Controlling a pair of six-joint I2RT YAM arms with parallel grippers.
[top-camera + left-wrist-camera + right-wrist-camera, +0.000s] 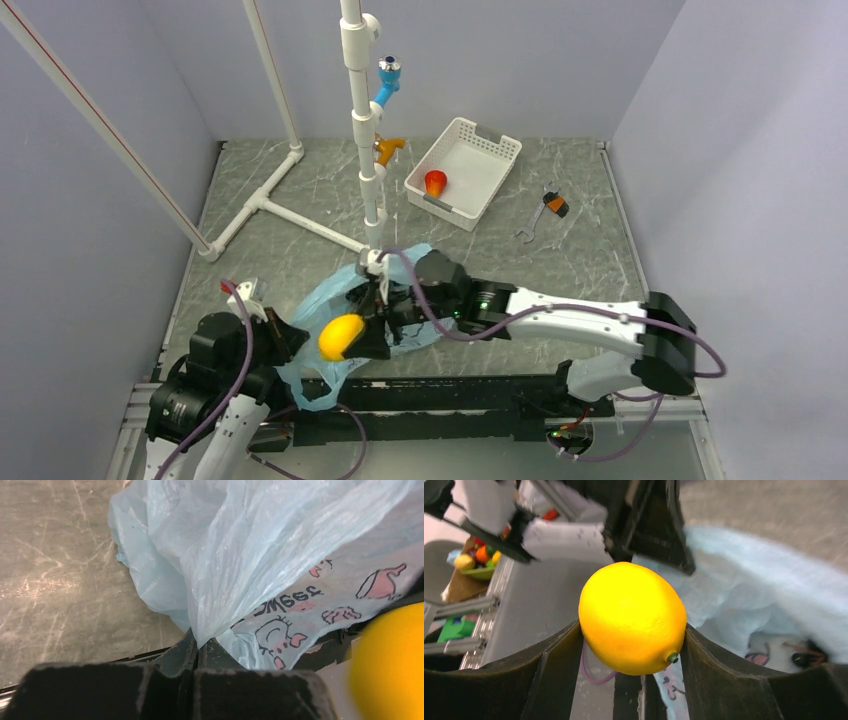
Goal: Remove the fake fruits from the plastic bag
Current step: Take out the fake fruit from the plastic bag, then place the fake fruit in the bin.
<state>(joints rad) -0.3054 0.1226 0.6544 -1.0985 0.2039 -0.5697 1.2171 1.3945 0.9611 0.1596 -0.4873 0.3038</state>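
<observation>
Right wrist view: the right jaws are clamped on the yellow fruit [631, 617], one finger on each flank. Its long axis lies obliquely across the gap, with the stem nub low against the finger on the right of that view. The fruit appears clear of the plastic bag [318, 300], which lies crumpled behind and beside it.

Top external view: the fruit sits between the two arms, over the near part of the bag and just beside the left wrist. The left jaws are together, pinching a fold of bag film at the near edge.

Coming move (judgement): the right arm already carries the fruit, so it is the one to travel. The white basket [490, 140] lies well apart, toward the far right, and holds a red-orange fruit [435, 183].

Surface: dark marbled bench [300, 200], flat and scuffed.

Room: a white pipe frame [365, 150] stands just beyond the bag, near a straight path to the basket. A wrench [548, 208] lies right of the basket. Dark grapes are visible inside the bag.
</observation>
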